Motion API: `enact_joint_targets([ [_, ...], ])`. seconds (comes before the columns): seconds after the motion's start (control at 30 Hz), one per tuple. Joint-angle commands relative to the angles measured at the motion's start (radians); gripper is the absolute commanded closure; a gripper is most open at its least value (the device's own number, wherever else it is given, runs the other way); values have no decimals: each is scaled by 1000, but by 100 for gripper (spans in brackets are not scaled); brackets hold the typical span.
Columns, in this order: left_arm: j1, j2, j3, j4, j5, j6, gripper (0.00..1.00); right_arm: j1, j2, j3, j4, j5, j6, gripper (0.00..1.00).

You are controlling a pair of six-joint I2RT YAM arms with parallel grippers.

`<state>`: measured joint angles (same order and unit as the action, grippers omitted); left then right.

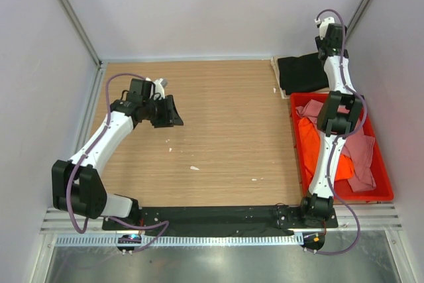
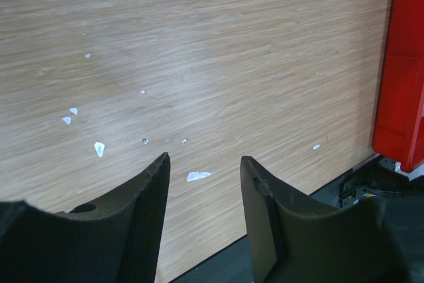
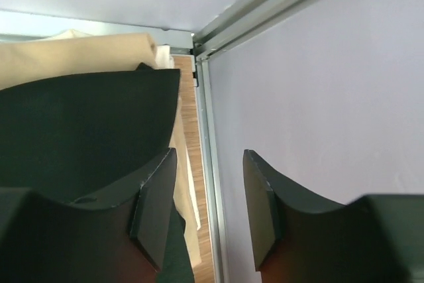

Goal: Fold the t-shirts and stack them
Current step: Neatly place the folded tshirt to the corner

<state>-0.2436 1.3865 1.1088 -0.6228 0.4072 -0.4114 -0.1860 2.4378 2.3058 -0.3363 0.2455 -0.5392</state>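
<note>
The black t-shirt lies folded in a flat rectangle at the upper right of the top view, at the far right corner of the desk. Its cloth is plain and dark, with smooth edges. In the right wrist view it fills the left half of the frame, and under it lies the tan t-shirt, also folded, which shows above the black one and along its right edge. So these two shirts make one stack, black on tan.

The red crate stands at the right of the top view, just below the stack. Inside it the orange t-shirt is crumpled in the left part. The pink t-shirt lies loose and wrinkled in the right part, with some pink cloth also at the top of the crate. The right arm crosses over both of them.

The right hand is spread. In the gap between its fingers the grey wall, the metal rail, a strip of the wood desk and the edge of the tan shirt are seen, and the left finger is just beside the edge of the black shirt.

The left hand is at the left of the top view, over bare desk and well apart from all the shirts. It is spread too, with nothing between the fingers. A few small white scraps lie on the wood under it.
</note>
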Motion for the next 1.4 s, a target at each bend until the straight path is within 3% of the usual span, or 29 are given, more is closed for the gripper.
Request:
enact_joint_targets([
  [0.0, 1, -7, 25, -2, -11, 5, 51, -6, -72, 32, 82, 11, 83, 47],
  [0.1, 1, -12, 25, -2, -7, 5, 51, -6, -120, -26, 85, -26, 162, 48],
  [0.23, 1, -23, 23, -2, -4, 6, 51, -6, -149, -77, 62, -141, 292, 67],
  [0.3, 1, -29, 23, 0, -5, 8, 51, -4, -146, -77, 54, -231, 361, 71],
  [0.4, 1, -30, 25, -2, -4, 11, 51, -4, -135, -66, 59, -366, 457, 72],
  [0.47, 1, -32, 25, -2, -2, 10, 51, 2, -123, -71, 86, -391, 510, 66],
  [0.7, 3, -37, 25, -5, 4, 11, 51, 77, -39, -48, 146, -336, 544, 62],
  [1.37, 1, -32, 25, -3, 8, 13, 52, 279, 104, 6, 157, -11, 240, 56],
])
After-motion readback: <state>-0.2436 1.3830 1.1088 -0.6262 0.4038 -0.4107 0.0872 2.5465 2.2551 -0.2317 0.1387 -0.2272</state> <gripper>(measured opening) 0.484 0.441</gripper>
